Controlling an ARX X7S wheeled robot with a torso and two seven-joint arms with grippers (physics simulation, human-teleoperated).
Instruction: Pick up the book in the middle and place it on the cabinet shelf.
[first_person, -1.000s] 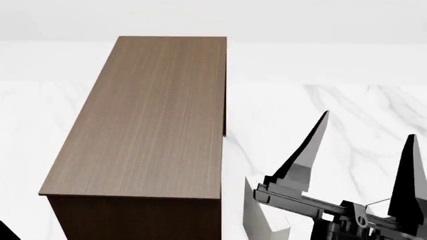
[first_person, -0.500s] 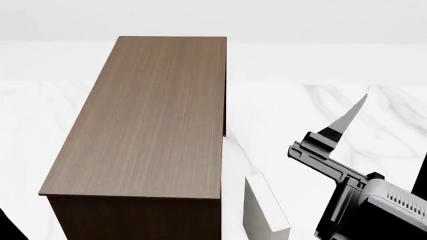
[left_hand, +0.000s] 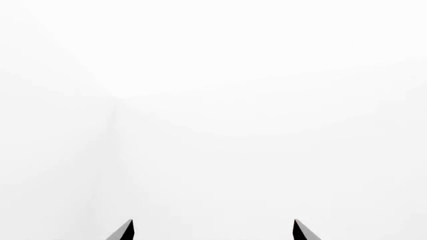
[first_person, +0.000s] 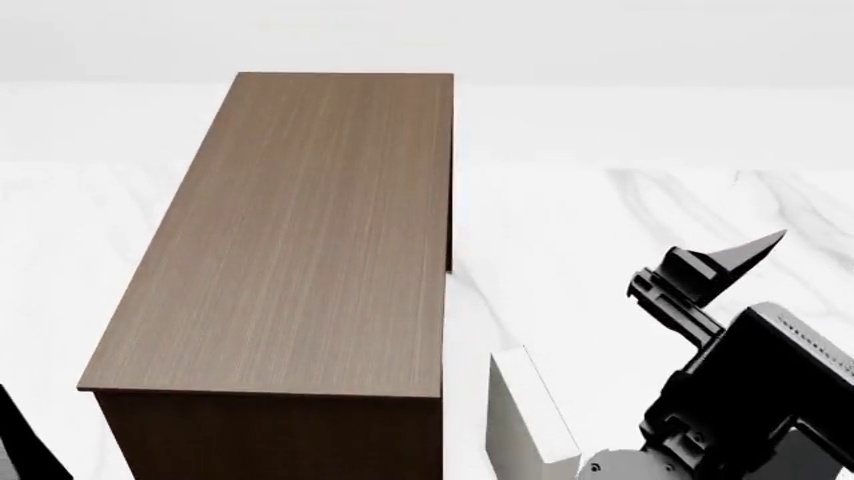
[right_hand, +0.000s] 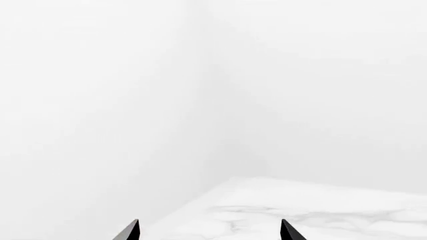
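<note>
The right gripper (first_person: 727, 262) hangs raised over the marble table (first_person: 627, 210), its fingers spread apart and gripping nothing, probably lifted to get clear for a fresh approach. The left gripper (left_hand: 213, 231) is likewise spread and empty, facing blank white. The grey book (first_person: 527, 425) stands just beside the cabinet shelf (first_person: 300, 240), low at the frame's edge. The cabinet's flat top is bare, and open table lies right of the book.

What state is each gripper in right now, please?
Left gripper: open, fingertips apart, nothing between them.
Right gripper: open, fingertips apart, holding nothing; it faces the white wall and marble table.
</note>
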